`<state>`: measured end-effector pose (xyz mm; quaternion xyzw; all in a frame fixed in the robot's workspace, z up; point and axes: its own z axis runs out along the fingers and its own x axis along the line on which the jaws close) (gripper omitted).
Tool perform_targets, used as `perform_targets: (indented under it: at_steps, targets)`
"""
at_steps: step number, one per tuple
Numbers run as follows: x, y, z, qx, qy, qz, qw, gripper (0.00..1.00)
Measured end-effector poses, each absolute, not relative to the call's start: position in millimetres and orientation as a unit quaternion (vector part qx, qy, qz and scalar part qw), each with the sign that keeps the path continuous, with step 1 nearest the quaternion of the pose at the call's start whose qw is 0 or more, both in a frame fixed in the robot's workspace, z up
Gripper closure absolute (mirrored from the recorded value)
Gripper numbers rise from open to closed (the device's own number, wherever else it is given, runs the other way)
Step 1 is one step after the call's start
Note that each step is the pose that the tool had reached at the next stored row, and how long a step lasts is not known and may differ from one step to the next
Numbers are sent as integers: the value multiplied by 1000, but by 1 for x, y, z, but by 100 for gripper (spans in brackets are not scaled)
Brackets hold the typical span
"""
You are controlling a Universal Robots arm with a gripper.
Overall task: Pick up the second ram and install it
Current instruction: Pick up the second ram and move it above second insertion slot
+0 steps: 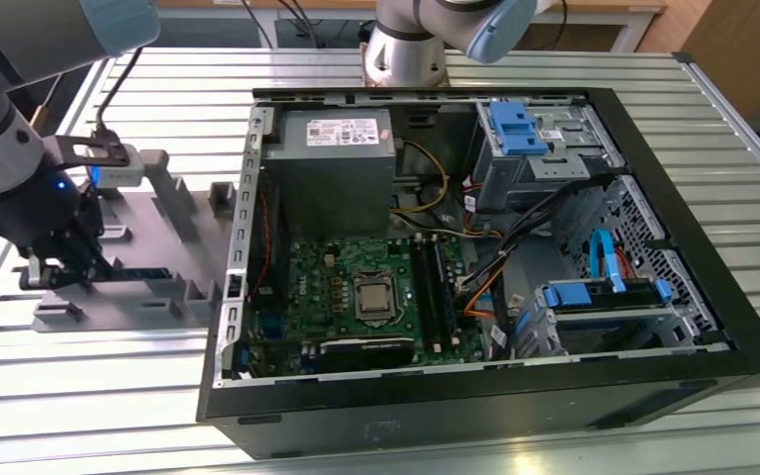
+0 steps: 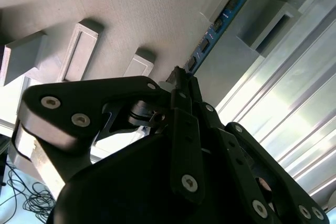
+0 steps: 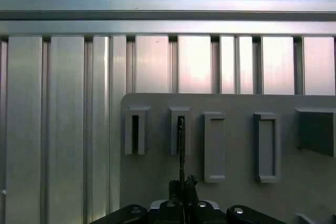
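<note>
The second ram is a narrow blue stick with black chips, standing on edge in a slot of the grey holder block. In the first wrist view the ram shows edge-on as a thin dark line in the holder's second slot. My gripper is shut on the near end of the stick, its black fingertips pressed against both faces. In the exterior view the gripper is low over the holder at that view's left, with the ram a dark strip beside it.
The open black computer case lies to the exterior view's right of the holder. Inside are the green motherboard with long black slots, a grey power-supply box and blue drive cages. A second arm's base stands behind. The table is ribbed metal.
</note>
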<state>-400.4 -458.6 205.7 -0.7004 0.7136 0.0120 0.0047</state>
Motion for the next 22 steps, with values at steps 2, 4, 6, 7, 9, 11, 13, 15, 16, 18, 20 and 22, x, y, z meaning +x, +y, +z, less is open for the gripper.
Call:
perform_targets:
  at_steps: [2,4,6,7,9,11,13,15,16,18,20,22]
  targets:
    - [-400,-459,206,-700,714,12,5,86]
    - [-400,-459,207,-700,714,12,5,86]
    - [-400,-459,208,-700,714,12,5,86]
    - [-400,-459,209,-700,714,12,5,86]
    - [-400,-459,211,-700,714,12,5,86]
    - [-400,-459,212,-700,714,12,5,86]
    - [-400,-459,214,-700,714,12,5,86]
    - [-400,-459,216,-700,714,12,5,86]
    - [-400,-459,217,-700,714,12,5,86]
    - [-400,-459,220,-700,714,12,5,86]
    - [-400,-459,222,-700,714,12,5,86]
    - [-400,-459,224,-700,714,12,5,86]
